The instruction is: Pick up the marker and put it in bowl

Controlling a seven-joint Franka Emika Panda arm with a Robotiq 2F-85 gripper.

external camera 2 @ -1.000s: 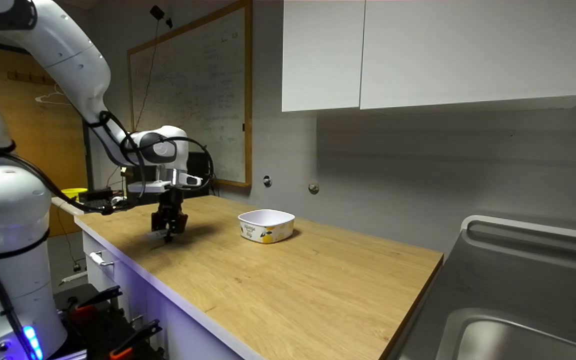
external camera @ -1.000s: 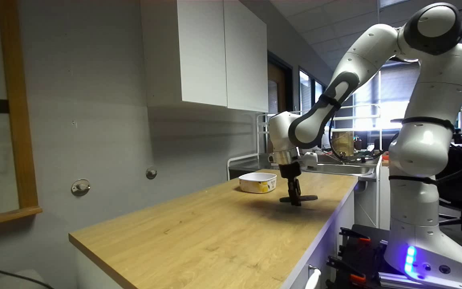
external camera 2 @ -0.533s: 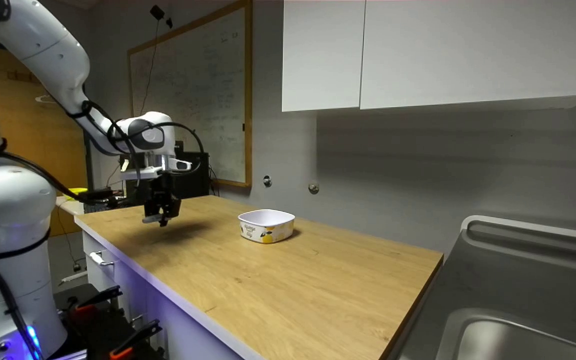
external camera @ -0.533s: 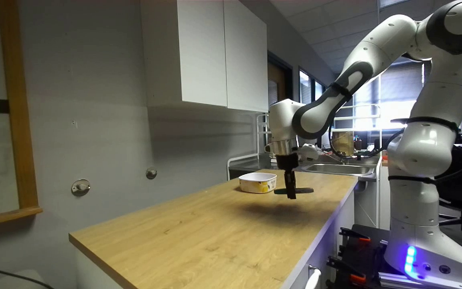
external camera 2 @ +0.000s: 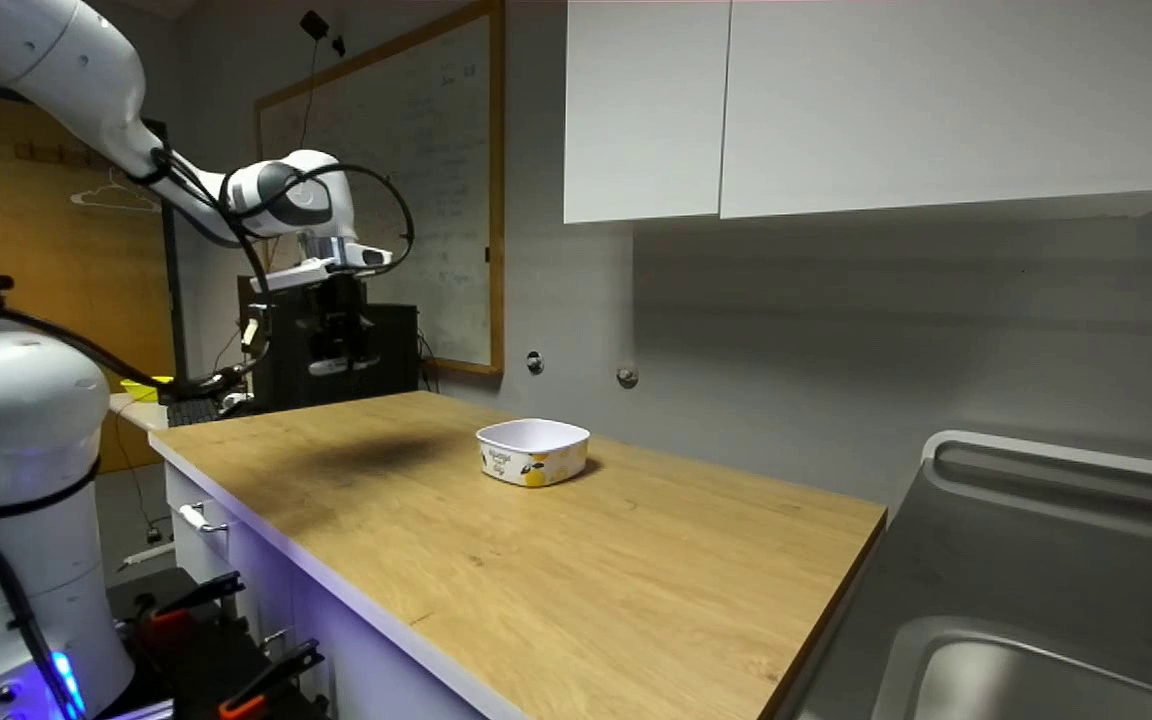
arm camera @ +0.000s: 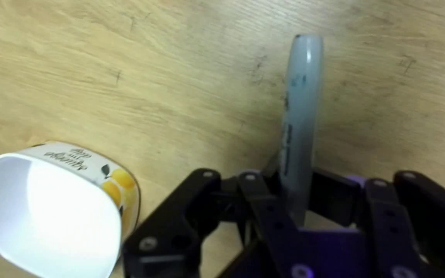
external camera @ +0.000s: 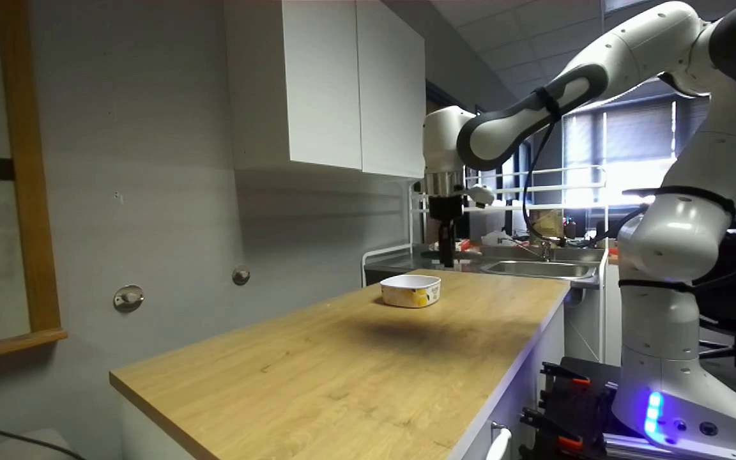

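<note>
The marker (arm camera: 303, 104) is a thin stick with a grey body and dark print in the wrist view. My gripper (arm camera: 295, 185) is shut on it, and the marker's lower end is hidden among the fingers. In an exterior view the gripper (external camera: 446, 259) hangs well above the table, higher than the bowl (external camera: 406, 296). In an exterior view the marker's grey end (external camera 2: 328, 367) shows below the dark fingers (external camera 2: 344, 350). The bowl is white with a lemon print and stands upright; it also shows in an exterior view (external camera 2: 521, 466) and at the lower left of the wrist view (arm camera: 85, 166).
The bowl stands on a wooden countertop (external camera: 304, 370) that runs along the wall. White wall cabinets (external camera: 323, 83) hang above it. A metal sink (external camera: 537, 269) adjoins the counter's end. A black monitor (external camera 2: 391, 350) stands behind the gripper in an exterior view.
My gripper has risen from just above the countertop to well above the bowl's height, carrying the marker with it. The bowl has not moved.
</note>
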